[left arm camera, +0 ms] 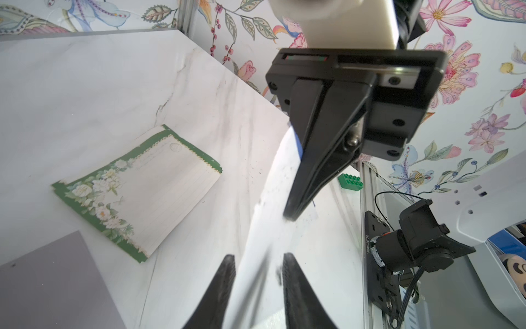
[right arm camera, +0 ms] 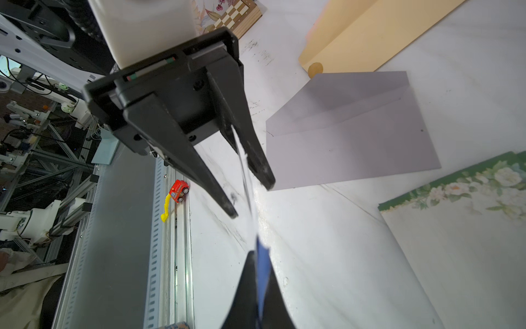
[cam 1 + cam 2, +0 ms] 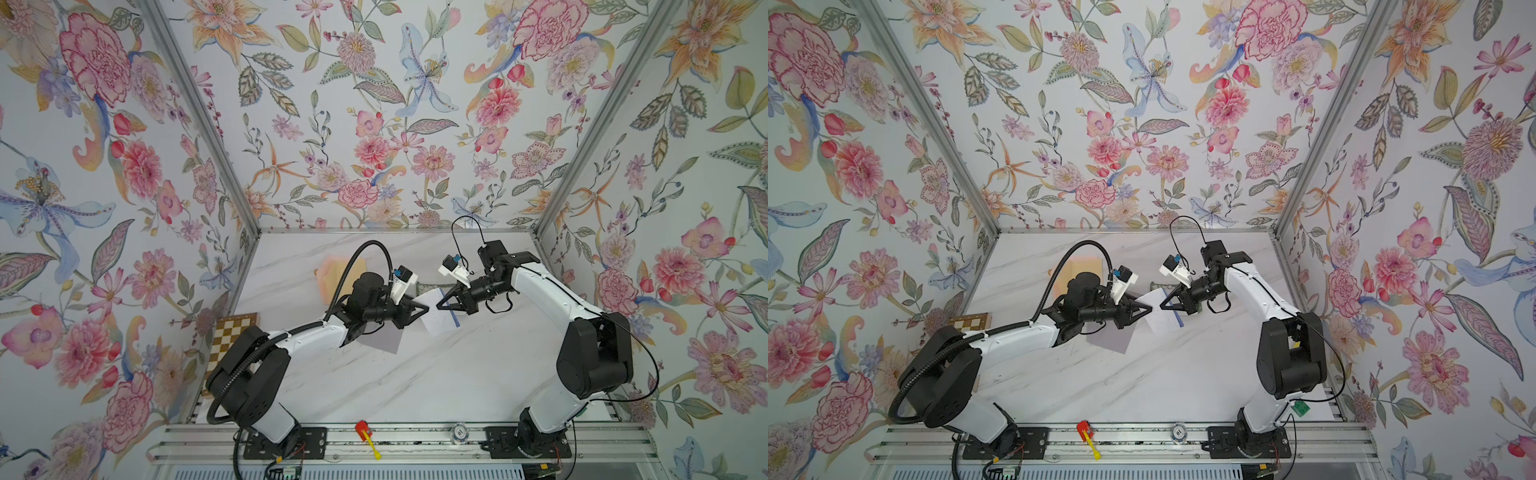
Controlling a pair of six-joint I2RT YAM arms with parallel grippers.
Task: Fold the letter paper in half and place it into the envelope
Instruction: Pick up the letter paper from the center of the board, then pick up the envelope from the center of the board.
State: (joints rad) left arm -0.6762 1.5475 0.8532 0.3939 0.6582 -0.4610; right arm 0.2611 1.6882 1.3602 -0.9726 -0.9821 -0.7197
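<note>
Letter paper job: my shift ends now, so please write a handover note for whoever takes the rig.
Right end effector: shut on the white paper, held off the table.
Left end effector: open, straddling the same paper.
Grey envelope: flat on the table, flap open.
Done: paper lifted; fold cannot be told.
To do: fold if needed, slide it into the envelope.

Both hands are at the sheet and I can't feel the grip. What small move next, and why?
Probably draw the left hand back off the letter paper: its jaws stand apart around the sheet, while the right hand is shut on its blue-edged end and can likely carry it alone.
</note>
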